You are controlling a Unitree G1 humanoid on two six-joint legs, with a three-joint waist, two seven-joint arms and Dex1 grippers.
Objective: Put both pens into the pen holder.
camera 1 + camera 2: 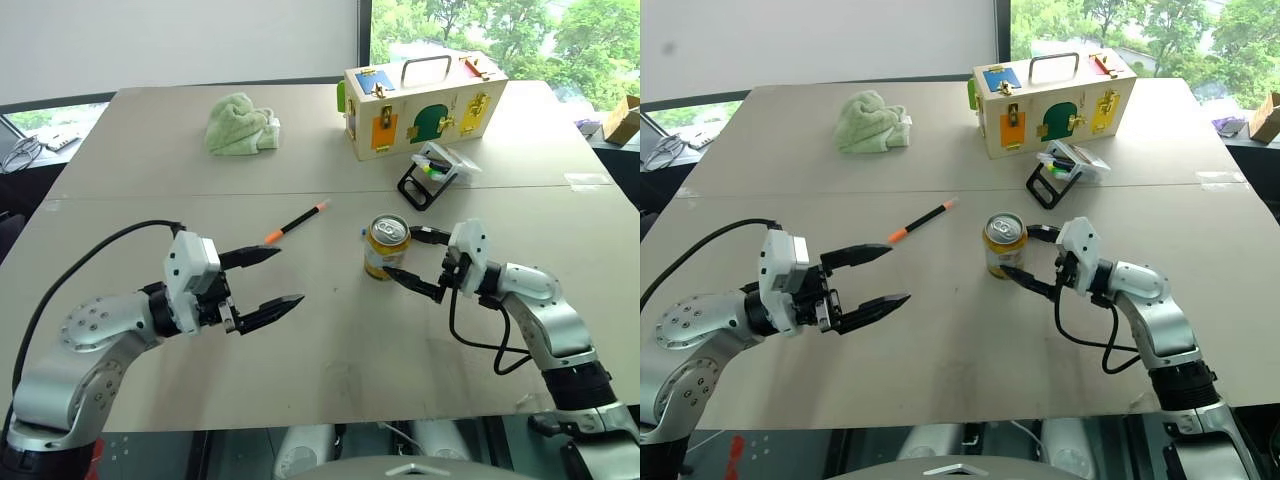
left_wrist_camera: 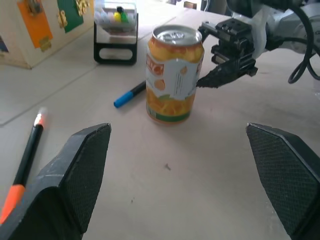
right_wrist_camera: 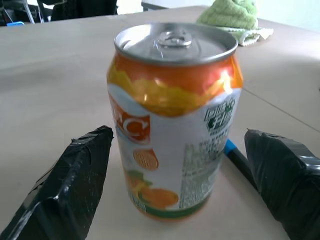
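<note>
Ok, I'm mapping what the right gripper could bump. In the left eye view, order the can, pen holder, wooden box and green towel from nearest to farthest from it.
1. Can, right at the right gripper.
2. Pen holder, behind it.
3. Wooden box, beyond the holder.
4. Green towel, far corner on the robot's left.

On the table [image 1: 300,340], a can [image 1: 386,247] is standing centrally, one pen [image 1: 296,221] lying to its left, another pen [image 2: 129,94] just behind it. The pen holder [image 1: 432,172] is sitting behind, before the wooden box [image 1: 420,105]; a cloth [image 1: 239,124] is lying far left.
</note>
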